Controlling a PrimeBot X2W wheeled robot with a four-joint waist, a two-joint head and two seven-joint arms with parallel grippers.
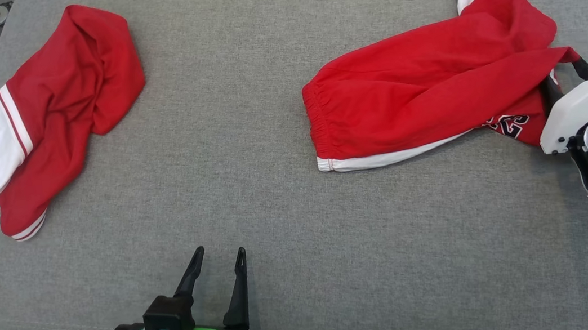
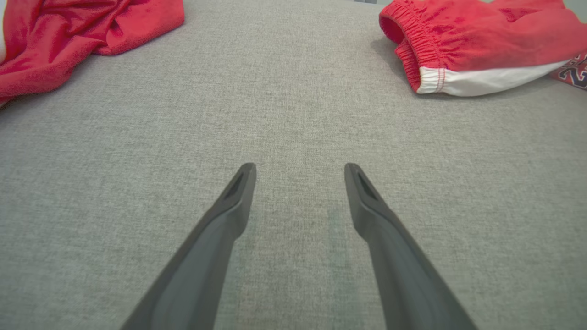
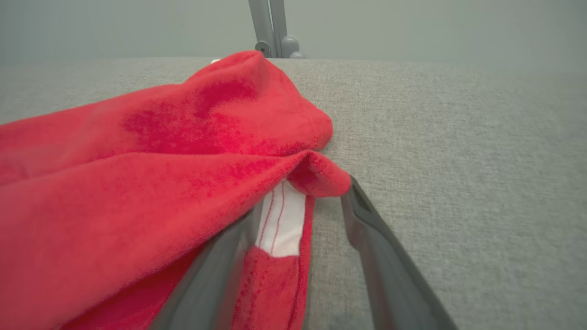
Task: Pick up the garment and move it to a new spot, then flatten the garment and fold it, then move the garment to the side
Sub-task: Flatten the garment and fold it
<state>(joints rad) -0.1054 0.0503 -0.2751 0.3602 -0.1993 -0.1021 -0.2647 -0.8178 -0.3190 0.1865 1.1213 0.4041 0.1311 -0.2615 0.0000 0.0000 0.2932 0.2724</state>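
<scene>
Red shorts [image 3: 151,192] lie closest to the right wrist camera, a fold of their cloth draped over one of the right gripper's [image 3: 305,206] fingers [image 3: 206,284] while the other finger sits bare just beside the hem, touching the fold's edge. These fingers stand apart, with a white-trimmed strip of the shorts lying between them, and they do not clamp the cloth. From the head view, the shorts [image 1: 431,84] are on the right part of the grey fabric surface [image 1: 245,137], bunched lengthwise, with the elastic waistband toward the middle, a white band along the near edge and a black-and-white printed number at the end next to the right gripper [image 1: 567,79]. Well apart from the shorts, the left gripper [image 1: 219,252] hangs over the near edge of the surface, its fingers spread wide and holding nothing, bare grey fabric between them in the left wrist view [image 2: 299,167]. A second red and white garment [image 1: 64,98] lies crumpled at the far left.
</scene>
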